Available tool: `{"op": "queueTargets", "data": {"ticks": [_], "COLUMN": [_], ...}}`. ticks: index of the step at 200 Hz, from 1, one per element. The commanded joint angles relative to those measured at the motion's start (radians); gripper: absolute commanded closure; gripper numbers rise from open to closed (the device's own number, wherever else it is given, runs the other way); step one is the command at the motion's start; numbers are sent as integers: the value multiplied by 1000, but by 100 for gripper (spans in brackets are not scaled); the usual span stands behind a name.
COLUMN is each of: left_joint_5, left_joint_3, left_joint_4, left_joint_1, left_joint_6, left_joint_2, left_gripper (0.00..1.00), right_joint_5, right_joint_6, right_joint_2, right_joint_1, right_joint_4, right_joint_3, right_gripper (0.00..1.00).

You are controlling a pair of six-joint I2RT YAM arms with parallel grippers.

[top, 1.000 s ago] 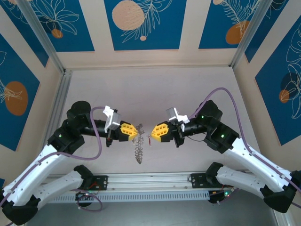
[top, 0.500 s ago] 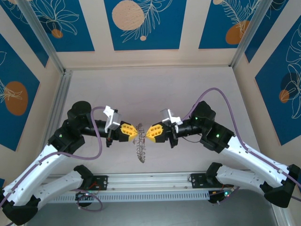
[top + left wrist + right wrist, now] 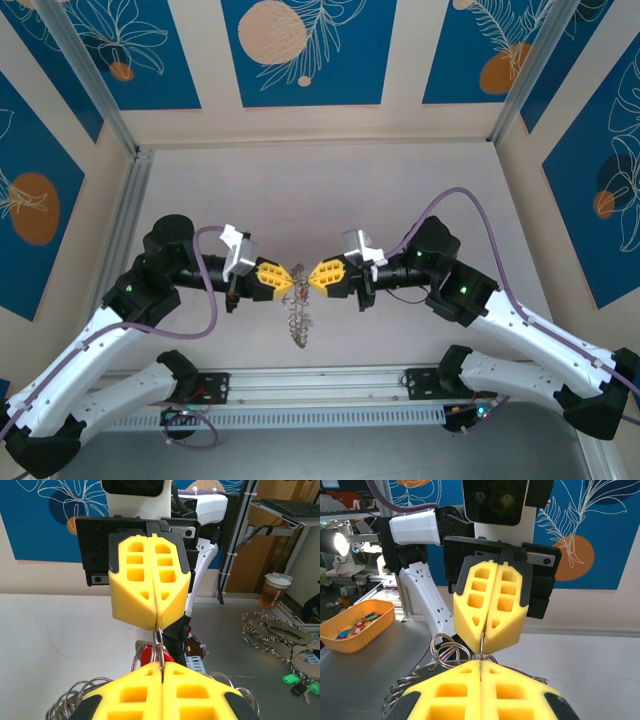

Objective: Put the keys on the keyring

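My two grippers meet tip to tip above the middle of the table. The left gripper (image 3: 291, 281) is shut on the keyring (image 3: 298, 320), whose silvery bunch dangles below the tips. The right gripper (image 3: 313, 281) is shut too, and its yellow fingers (image 3: 150, 580) face the left wrist camera. A thin ring wire (image 3: 159, 642) runs from the left gripper (image 3: 161, 664) into the right one's tips. Just below that wire hangs the red head of the key (image 3: 146, 656); I cannot see its blade. From the right gripper (image 3: 481, 662), the same wire (image 3: 481, 642) enters the left fingers (image 3: 492, 600), with loose loops (image 3: 446, 652) beside it.
An aluminium rail (image 3: 310, 385) runs along the near edge between the arm bases. Walls close the table at the back and both sides. Off the table stand an orange tray (image 3: 355, 625) of small things, a cup (image 3: 273, 587) and a heap of spare rings (image 3: 272, 630).
The right gripper has moved left with the red key until its tips meet the left gripper's at the ring. The left arm has stayed put.
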Motion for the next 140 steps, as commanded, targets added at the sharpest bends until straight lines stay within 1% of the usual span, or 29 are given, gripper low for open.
{"op": "queueTargets", "data": {"ticks": [1,140], "left_joint_5": [34,26], "left_joint_3": [-4,-4], "left_joint_4": [57,62], "left_joint_1": [13,17], "left_joint_6": [-1,-6], "left_joint_2": [-9,-11], "left_gripper": [100,100], "right_joint_5": [31,13], "right_joint_6": [-20,-16], "right_joint_2": [-31,-20], "right_joint_1": [5,18], "right_joint_4": [24,10], "right_joint_3": [1,0], "right_gripper": [100,100]}}
